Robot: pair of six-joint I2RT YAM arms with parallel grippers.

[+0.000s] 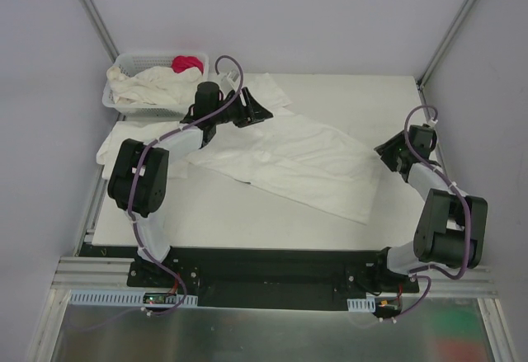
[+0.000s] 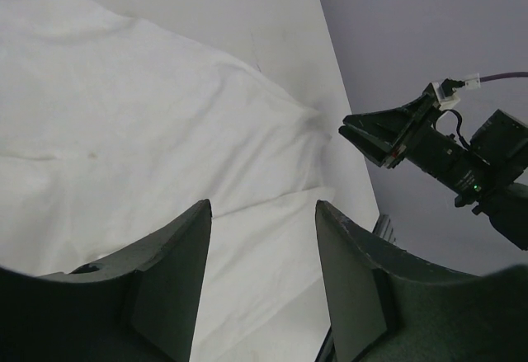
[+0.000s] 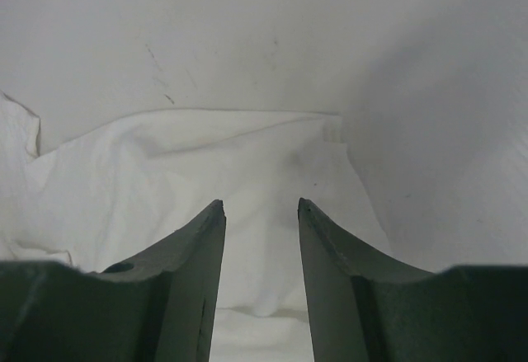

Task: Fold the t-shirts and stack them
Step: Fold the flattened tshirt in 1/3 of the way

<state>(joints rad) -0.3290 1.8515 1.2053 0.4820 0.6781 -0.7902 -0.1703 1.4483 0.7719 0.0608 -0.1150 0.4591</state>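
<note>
A white t-shirt lies spread and partly folded across the middle of the table, running from the far left to the near right. My left gripper hovers open and empty over its far left end. My right gripper is open and empty just right of the shirt's right edge. In the left wrist view the left gripper is above the shirt, with the right gripper beyond. In the right wrist view the right gripper is above the shirt's edge.
A white lattice basket at the far left holds crumpled cream shirts and a pink-red cloth. More white cloth lies at the table's left edge under my left arm. The white table top is ringed by grey walls.
</note>
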